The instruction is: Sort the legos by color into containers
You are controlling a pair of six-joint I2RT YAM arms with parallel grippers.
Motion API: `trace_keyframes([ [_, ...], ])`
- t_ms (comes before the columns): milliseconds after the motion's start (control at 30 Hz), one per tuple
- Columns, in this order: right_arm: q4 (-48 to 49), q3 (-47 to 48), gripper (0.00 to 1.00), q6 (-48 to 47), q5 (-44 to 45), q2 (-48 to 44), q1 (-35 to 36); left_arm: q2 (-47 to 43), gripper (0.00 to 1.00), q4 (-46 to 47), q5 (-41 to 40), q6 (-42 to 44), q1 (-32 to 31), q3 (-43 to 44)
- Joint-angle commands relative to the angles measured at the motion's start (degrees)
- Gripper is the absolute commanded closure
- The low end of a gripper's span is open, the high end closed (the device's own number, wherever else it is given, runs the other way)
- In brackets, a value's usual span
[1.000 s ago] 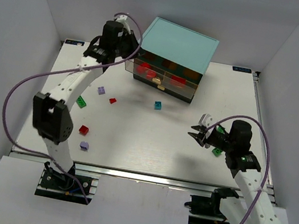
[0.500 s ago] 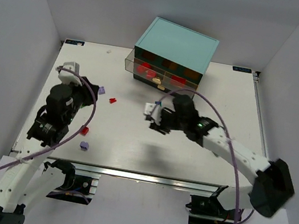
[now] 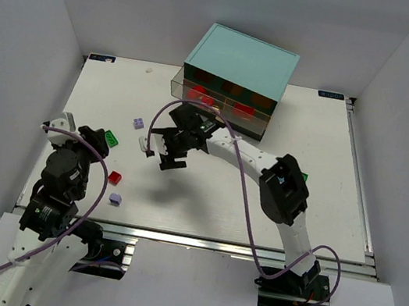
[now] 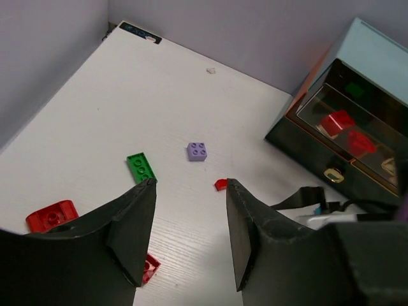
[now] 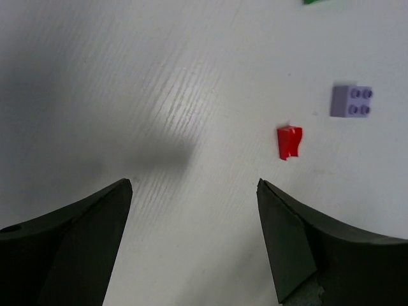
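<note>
Studs downward, the green lego point(image 4: 141, 167) lies on the table point(image 4: 95, 95) just past the left gripper point(image 4: 190, 183), which stands spread and empty, its long axis slanting from near right to far left in that wrist's view, while the right gripper point(image 5: 194, 183), likewise wide and empty, hovers near the small red lego point(image 5: 289, 141).

Right arm point(image 3: 245, 155) stretches across to the left, left arm point(image 3: 64, 173) folded low, both jaws parted.

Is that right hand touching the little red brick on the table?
Apart. The right wrist view shows the right hand open and empty, with bare table between its fingers and the small red brick.
</note>
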Motion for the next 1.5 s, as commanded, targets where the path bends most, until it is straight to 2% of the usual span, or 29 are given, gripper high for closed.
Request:
trace_keyframes([
  [0,-6.2,5.6,0.16,-13.2,-2.2,4.8,0.2,-1.5,0.42,-0.4,-3.1,0.0,0.2,-0.2],
  [167,-4.4,13.6,0.2,-14.6,-0.4,11.8,-0.4,-2.2,0.41,-0.4,-2.6,0.1,0.2,0.0],
  [400,11.3,13.9,0.33,-5.4,1.9,14.9,-1.6,-3.0,0.41,0.1,-1.8,0.6,0.2,-0.1],
  [667,18.2,16.9,0.42,-2.5,2.3,19.6,-2.6,-3.9,0.41,0.5,-1.5,1.0,0.2,-0.2],
  [1033,19.6,20.5,0.46,-2.3,0.9,24.0,-3.1,-4.6,0.41,0.7,-1.6,1.2,0.2,-0.4],
  [1467,16.3,22.1,0.47,-4.7,-4.7,25.8,-3.7,-4.8,0.41,0.7,-1.7,1.3,0.2,-0.5],
])
